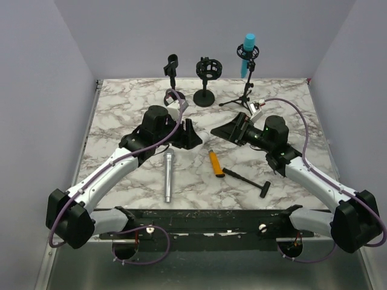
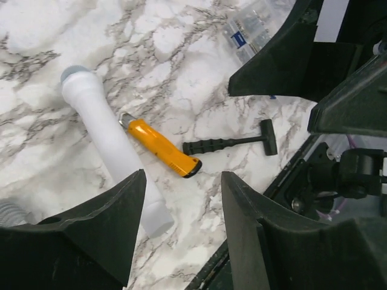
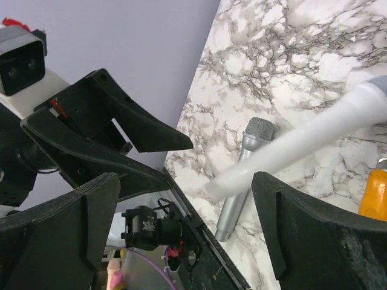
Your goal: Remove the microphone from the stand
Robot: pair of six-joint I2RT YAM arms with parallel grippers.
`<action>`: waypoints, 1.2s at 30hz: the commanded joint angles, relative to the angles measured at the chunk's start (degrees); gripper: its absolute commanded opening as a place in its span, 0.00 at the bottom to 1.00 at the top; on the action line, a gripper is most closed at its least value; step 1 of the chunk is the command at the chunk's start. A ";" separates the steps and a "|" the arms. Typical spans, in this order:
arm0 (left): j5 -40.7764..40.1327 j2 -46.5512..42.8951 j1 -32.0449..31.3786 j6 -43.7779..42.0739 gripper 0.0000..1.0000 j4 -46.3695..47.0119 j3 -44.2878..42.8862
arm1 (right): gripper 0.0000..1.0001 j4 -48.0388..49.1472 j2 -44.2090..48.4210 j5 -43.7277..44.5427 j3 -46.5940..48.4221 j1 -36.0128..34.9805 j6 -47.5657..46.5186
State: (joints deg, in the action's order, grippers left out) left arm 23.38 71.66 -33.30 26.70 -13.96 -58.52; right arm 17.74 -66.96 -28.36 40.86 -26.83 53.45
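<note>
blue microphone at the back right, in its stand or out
In. The blue cylindrical microphone sits upright in the clip of the black tripod stand, above the table.

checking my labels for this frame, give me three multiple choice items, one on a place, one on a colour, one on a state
1. Where is the silver microphone? A hanging from a stand; B flat on the table; C held up by a gripper.
2. What colour is the mounted microphone? A blue; B white; C orange.
3. How is the left gripper? A shut on a microphone; B shut on a tool; C open, holding nothing.
Answers: B, it lies on the marble; A, it is blue, upright on the tripod stand; C, its fingers stand apart, gripping nothing.
</note>
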 commanded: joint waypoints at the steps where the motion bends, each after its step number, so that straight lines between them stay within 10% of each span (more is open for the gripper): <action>1: -5.51 -3.18 1.39 -3.15 0.00 -1.33 3.86 | 1.00 -3.83 0.61 3.21 1.70 -0.33 -2.50; 3: -4.70 -0.77 1.96 -2.00 0.00 -3.20 2.25 | 1.00 -4.73 0.30 4.78 1.33 -0.33 -2.91; 6: -8.14 5.81 2.01 -0.69 0.43 -7.53 -2.18 | 1.00 -7.31 -0.13 6.89 1.70 -0.33 -3.70; 9: -11.01 12.69 2.10 -1.01 0.59 -7.52 -5.75 | 1.00 -9.29 0.52 7.83 1.81 -0.28 -5.36; 36: -25.58 35.79 5.27 -2.73 0.68 -19.89 -23.37 | 1.00 -16.75 8.88 13.16 -1.32 -0.24 -10.14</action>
State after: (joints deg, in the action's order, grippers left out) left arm -1.23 104.25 -27.75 22.94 -32.21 -79.99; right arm 2.85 -59.90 -17.78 40.29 -26.94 44.47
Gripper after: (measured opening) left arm 0.678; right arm 0.998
